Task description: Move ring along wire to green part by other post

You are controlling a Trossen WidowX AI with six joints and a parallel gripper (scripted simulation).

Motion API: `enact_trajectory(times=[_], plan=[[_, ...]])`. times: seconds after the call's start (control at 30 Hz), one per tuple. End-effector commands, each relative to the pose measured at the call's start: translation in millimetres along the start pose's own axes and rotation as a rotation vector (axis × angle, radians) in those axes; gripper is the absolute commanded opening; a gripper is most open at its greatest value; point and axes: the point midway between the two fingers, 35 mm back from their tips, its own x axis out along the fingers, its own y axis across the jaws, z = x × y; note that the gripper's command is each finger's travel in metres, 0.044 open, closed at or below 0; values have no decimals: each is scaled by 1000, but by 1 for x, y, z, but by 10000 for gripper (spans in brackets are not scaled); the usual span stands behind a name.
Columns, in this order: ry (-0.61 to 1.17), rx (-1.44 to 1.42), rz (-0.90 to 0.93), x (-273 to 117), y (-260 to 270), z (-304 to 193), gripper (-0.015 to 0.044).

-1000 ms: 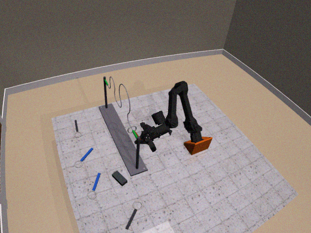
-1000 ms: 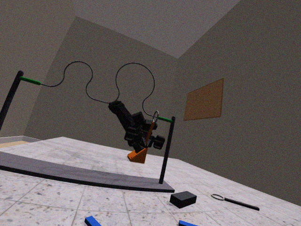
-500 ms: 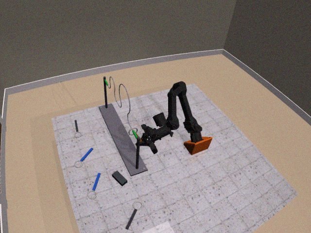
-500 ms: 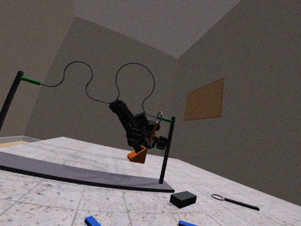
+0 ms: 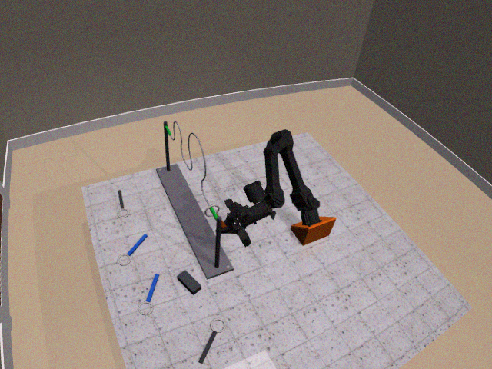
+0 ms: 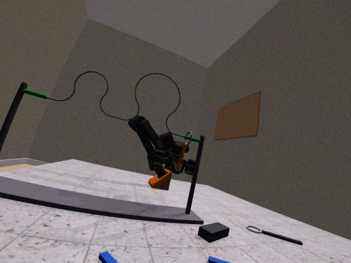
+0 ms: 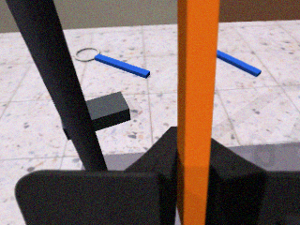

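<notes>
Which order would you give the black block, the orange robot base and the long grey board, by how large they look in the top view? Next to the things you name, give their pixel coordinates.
1. Long grey board [image 5: 191, 218] [image 6: 85, 202]
2. Orange robot base [image 5: 317, 233] [image 6: 162, 184]
3. Black block [image 5: 189, 282] [image 6: 213, 232] [image 7: 110, 112]
</notes>
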Motion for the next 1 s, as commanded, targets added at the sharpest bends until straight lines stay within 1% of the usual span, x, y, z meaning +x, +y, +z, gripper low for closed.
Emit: enact_trajectory(times=[0.0, 0.2, 0.97], plan=[[3, 2, -2, 2, 1, -5, -150], [2, 2, -2, 5, 2, -13, -150], [2, 2, -2, 5, 2, -14, -150]])
